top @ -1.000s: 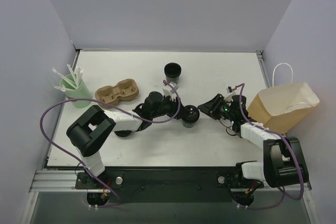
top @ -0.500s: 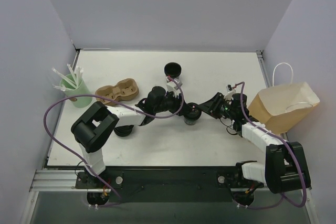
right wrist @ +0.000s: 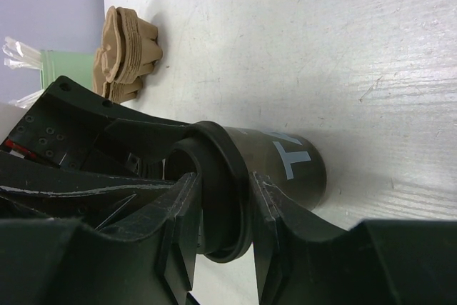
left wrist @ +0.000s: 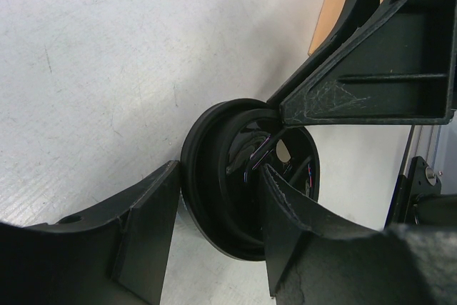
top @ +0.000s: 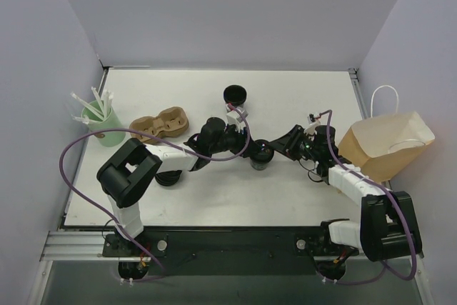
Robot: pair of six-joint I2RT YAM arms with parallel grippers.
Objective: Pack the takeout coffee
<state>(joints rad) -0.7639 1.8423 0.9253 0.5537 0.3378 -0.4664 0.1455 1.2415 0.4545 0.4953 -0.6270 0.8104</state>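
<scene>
- the takeout coffee (top: 260, 155), a small black cup with a black lid (right wrist: 218, 176), is at the middle of the table (top: 300, 98), between the two arms. it is outside the brown paper bag (top: 385, 144), which stands at the right edge.
- the left gripper (top: 252, 151) pinches the lid's rim, with one finger over the lid top.
- the right gripper (top: 277, 148) pinches the lid's rim, with one finger (left wrist: 371, 69) across the lid top.
- a cardboard cup carrier (top: 161, 125) lies well to the left.
</scene>
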